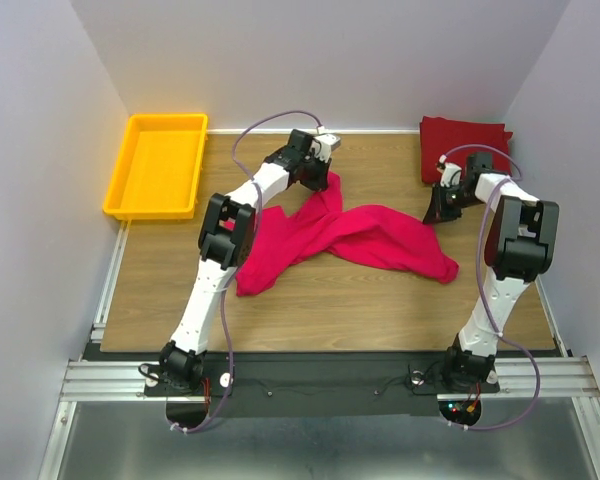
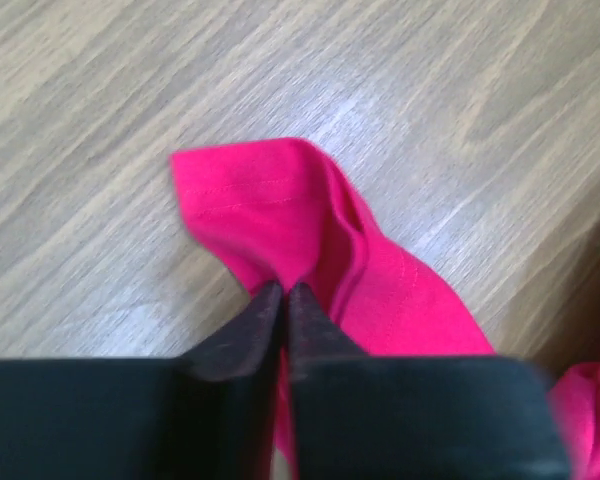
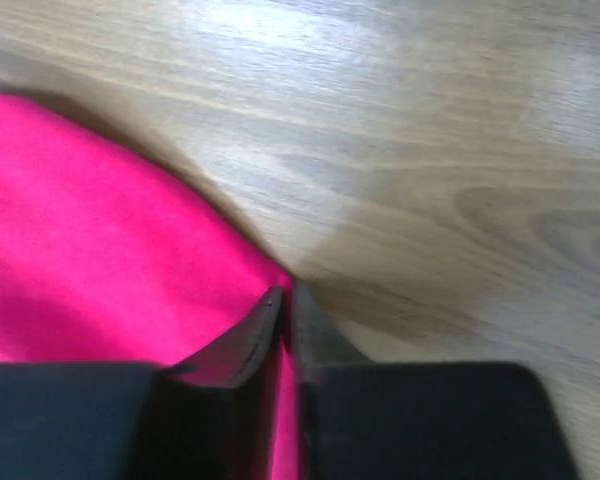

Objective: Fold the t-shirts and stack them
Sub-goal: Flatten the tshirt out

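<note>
Jaws pinched tight on pink cloth at both ends: the left gripper clamps a stitched, hemmed corner of the magenta-pink t-shirt, while the right gripper nips the same shirt's edge just where it meets bare wood.

From bases at the near edge of the wooden table, both arms reach toward the far side. The left arm rises steeply, bends at the elbow above the shirt's near-left end and stretches onward, its wrist turned down to the cloth. The right arm stands almost upright, folds at a high elbow and angles inward, fingers pointing down at the shirt's far right edge.

Between the two grips the pink shirt lies unfolded and twisted across the middle of the table. It forms a rumpled band running from near left to right, with a narrow tongue of cloth drawn up toward the left gripper.

Beyond the right gripper, in the far right corner, the crimson red t-shirt rests as a folded, roughly square packet, apart from the pink one. A yellow plastic tray sits at the far left corner.
</note>
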